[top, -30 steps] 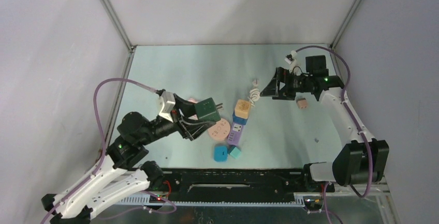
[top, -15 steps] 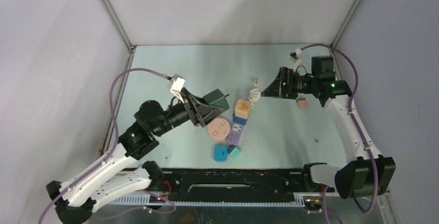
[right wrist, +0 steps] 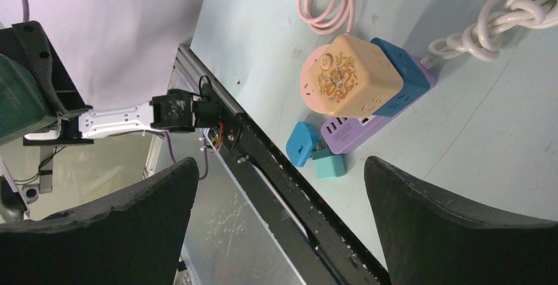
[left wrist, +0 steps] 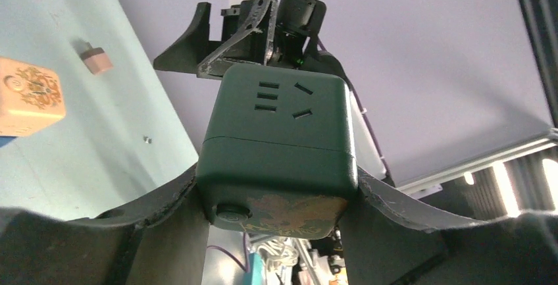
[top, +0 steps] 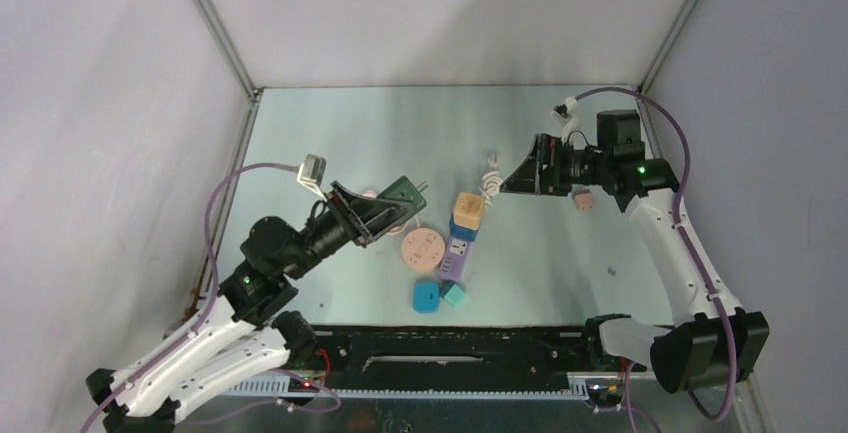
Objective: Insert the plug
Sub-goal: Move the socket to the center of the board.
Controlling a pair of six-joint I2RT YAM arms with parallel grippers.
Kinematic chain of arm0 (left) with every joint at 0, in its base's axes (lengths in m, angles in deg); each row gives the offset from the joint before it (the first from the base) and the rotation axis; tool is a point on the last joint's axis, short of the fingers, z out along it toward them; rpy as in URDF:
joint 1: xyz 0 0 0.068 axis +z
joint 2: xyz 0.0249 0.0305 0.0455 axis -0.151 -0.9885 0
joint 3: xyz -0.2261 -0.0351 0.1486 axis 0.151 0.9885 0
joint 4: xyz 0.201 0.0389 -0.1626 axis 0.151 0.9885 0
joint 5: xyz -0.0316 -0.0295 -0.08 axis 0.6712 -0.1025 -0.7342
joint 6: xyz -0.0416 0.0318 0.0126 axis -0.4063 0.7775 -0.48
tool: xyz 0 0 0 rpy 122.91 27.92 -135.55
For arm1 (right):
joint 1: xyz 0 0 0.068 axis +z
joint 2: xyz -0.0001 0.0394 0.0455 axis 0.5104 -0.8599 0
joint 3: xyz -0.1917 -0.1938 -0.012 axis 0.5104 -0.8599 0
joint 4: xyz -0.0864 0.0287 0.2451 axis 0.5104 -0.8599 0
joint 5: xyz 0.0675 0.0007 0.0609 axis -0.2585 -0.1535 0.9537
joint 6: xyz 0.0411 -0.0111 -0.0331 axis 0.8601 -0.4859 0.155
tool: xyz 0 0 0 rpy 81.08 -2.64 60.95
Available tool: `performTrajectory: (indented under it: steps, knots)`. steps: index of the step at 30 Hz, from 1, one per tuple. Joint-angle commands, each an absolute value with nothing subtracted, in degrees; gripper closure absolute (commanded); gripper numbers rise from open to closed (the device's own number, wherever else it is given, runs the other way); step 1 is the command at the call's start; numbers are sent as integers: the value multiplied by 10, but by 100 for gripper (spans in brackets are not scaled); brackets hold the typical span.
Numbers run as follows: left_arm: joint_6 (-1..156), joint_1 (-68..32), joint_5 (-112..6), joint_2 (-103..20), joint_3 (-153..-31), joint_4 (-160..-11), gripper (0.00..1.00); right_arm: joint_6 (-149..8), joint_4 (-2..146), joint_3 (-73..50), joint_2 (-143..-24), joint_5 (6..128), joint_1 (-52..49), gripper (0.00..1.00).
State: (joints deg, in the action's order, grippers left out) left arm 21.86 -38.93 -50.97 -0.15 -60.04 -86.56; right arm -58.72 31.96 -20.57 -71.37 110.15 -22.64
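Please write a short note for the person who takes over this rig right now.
Left gripper: shut on the green cube adapter, lifted off the table, left of the purple power strip.
Right gripper: open, empty, near the white cable.
Done: adapter picked up.
Left to do: carry it to the strip, beside the orange cube there, and plug it in.

A cube adapter (top: 466,210) sits on the far end of the power strip (top: 453,258), mid-table; round socket (top: 422,250) just left, coiled cord (top: 490,181) behind.
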Motion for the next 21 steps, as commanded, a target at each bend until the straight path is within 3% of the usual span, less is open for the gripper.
performTrajectory:
  steps: [1,8,21]
  knots:
    - [171,-386,-546,19,-573,-946,100,-592,313,-203,-697,1098,-218,0]
    - [201,-385,-650,23,-545,-1019,100,-603,310,-204,-695,1106,-216,0]
    - [396,-386,-652,107,-527,-1028,100,-615,303,-205,-686,1106,-217,0]
